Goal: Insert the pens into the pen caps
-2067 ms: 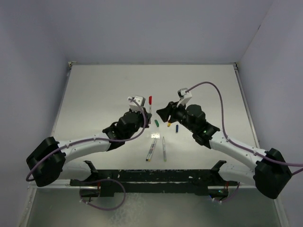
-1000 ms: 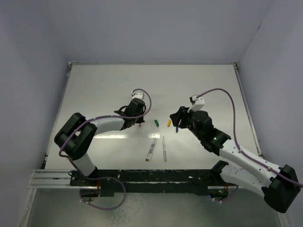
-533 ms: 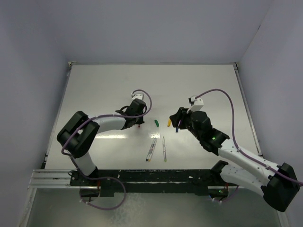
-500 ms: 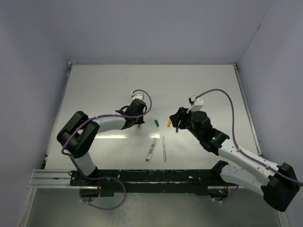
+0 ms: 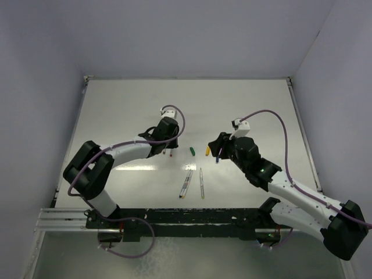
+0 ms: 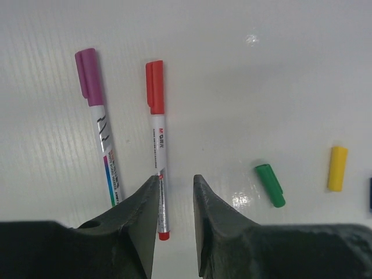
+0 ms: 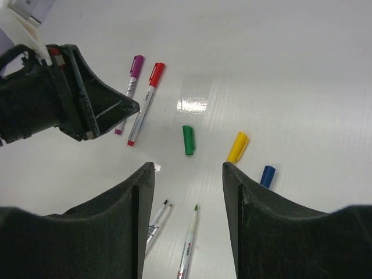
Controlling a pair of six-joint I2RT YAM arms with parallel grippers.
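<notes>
The red pen is capped; the left hand is held slightly parted over it, the right hand wide, both empty. The green cap is needed next.

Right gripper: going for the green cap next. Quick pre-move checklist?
1. Right gripper open and empty: ok.
2. Green cap lying free, nothing touching it: ok.
3. Green-tipped pen uncapped, on the table: ok.
4. Left gripper clear of the red-capped pen: not ok, its open fingers straddle the pen's tail.
5. Yellow cap and blue cap apart from the green one: ok.
6. Ink colours of the two other bare pens: cannot tell.
</notes>
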